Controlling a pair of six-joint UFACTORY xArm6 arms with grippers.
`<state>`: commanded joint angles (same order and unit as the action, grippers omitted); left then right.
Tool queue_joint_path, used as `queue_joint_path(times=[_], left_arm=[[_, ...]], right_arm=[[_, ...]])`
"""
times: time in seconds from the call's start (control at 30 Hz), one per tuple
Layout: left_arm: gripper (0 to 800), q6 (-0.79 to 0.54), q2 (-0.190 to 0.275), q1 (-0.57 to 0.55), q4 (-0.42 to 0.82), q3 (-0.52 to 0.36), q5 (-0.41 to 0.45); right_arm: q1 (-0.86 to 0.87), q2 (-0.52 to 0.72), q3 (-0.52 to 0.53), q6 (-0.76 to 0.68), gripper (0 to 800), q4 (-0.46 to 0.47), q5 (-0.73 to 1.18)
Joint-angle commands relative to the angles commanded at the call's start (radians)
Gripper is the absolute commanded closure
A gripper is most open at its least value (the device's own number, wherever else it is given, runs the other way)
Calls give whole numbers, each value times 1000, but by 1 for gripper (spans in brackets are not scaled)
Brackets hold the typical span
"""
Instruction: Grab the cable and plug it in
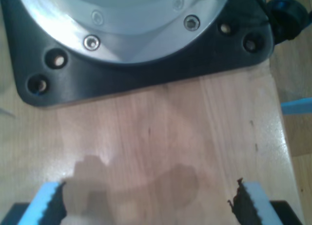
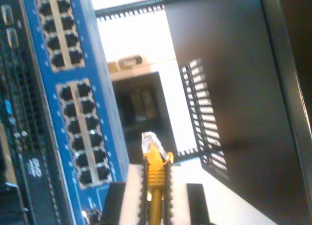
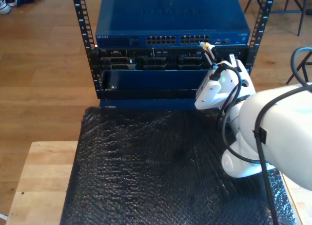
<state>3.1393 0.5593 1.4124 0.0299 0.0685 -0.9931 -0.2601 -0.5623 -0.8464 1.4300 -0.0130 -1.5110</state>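
Observation:
The yellow cable (image 2: 156,172) stands up between the fingers of my second gripper (image 2: 156,186), which is shut on it. Its clear plug (image 2: 148,142) sticks out past the fingertips, close beside the port rows of the blue network switch (image 2: 100,96) but apart from them. In the exterior view the cable's plug (image 3: 207,46) is held by my second gripper (image 3: 212,57) just in front of the switch's ports (image 3: 195,39) toward that view's right. My first gripper (image 1: 148,198) is open over bare wood, with nothing between its blue-padded fingers (image 1: 48,198).
The switch (image 3: 170,18) sits on top of a black rack (image 3: 83,25) with more equipment below it. A black bubbly mat (image 3: 146,166) covers the wooden table (image 3: 39,176). A black arm base plate (image 1: 146,76) lies ahead of my first gripper.

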Motion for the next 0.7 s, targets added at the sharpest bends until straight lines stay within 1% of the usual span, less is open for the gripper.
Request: queue_joint_path(times=[0.17,0.37,0.7], left_arm=[[0,0,0,0,0,0,0],[0,0,0,0,0,0,0],[0,0,0,0,0,0,0]], right_arm=[[-2,-20,-25,57,800,-18,-17],[-29,-21,-38,133,800,-98,-15],[-84,-28,-49,213,800,-222,6]])
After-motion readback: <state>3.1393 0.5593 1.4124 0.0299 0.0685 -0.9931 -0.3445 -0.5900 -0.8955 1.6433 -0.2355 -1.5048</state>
